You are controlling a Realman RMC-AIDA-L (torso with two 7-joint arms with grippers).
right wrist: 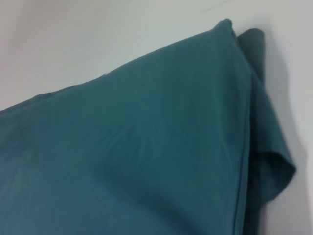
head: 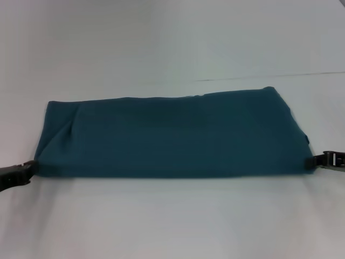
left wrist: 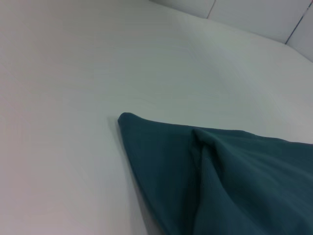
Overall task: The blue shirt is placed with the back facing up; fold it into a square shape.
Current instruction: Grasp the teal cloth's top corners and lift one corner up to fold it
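Shirt point(head: 172, 135) folded into a long band on white table point(head: 172, 43), left tool point(head: 29, 168) and right tool point(head: 312, 162) pinching its near corners.

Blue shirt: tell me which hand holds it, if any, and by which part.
Each hand meets a near corner of the blue shirt: left hand at one end, right hand at the other. Both grip the cloth.

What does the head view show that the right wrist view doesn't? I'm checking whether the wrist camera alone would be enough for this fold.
Only the head view shows the whole blue shirt as a long folded band, with the left gripper at its near left corner and the right gripper at its near right corner. The right wrist view shows the stacked layers at one folded end close up. Both show plain teal cloth on the white table.
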